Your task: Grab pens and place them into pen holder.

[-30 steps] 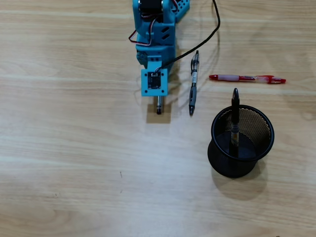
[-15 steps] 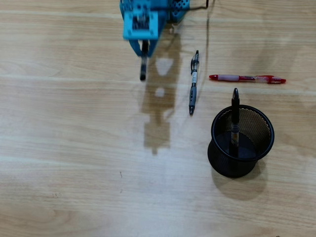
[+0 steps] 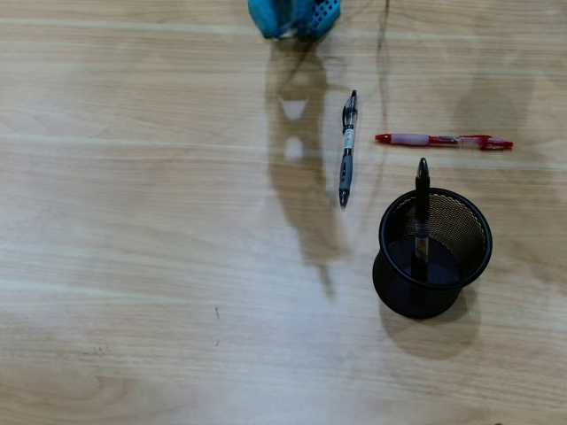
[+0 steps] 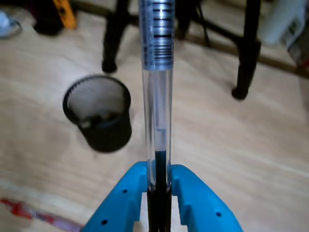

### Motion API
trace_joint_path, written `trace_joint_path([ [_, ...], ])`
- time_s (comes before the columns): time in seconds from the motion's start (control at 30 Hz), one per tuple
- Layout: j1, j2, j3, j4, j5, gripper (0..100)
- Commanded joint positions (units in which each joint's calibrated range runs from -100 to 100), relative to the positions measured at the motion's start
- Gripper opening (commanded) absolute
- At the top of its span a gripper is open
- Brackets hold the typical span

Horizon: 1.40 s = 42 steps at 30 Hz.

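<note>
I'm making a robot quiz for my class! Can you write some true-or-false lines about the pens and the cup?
1. The gripper is clamped on a clear pen. True.
2. The cup is empty. False: one black pen stands in it.
3. The red pen lies on the table. True.
4. The red pen touches the cup. False: it lies apart from it.
5. A grey pen lies left of the red one in the overhead view. True.

We see the gripper point(image 4: 158, 186) in the wrist view as two bright blue plastic fingers point(image 4: 200, 203), smooth and rounded, each dotted with small dark holes. From overhead, only a blue perforated piece of the arm point(image 3: 294, 16) shows at the top edge.
</note>
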Motion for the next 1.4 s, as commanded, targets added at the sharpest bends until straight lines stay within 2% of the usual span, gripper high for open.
trace_joint_path([
  [0.0,-5.8,-1.3,-1.1,-12.0,-1.4,2],
  [0.2,-13.4,-0.6,9.7,-35.0,-1.4,2],
  [0.23,-15.3,0.9,13.0,-43.2,-1.4,2],
  [0.27,-16.1,2.0,14.2,-46.9,-1.4,2],
  [0.43,-20.0,10.8,13.9,-58.8,-1.4,2],
  [0.87,-21.4,25.3,0.0,-61.2,-1.4,2],
  [1.13,-21.3,39.7,-1.1,-80.5,-2.2,2],
  [1.37,-18.1,50.0,-3.3,-83.0,-3.2,2],
])
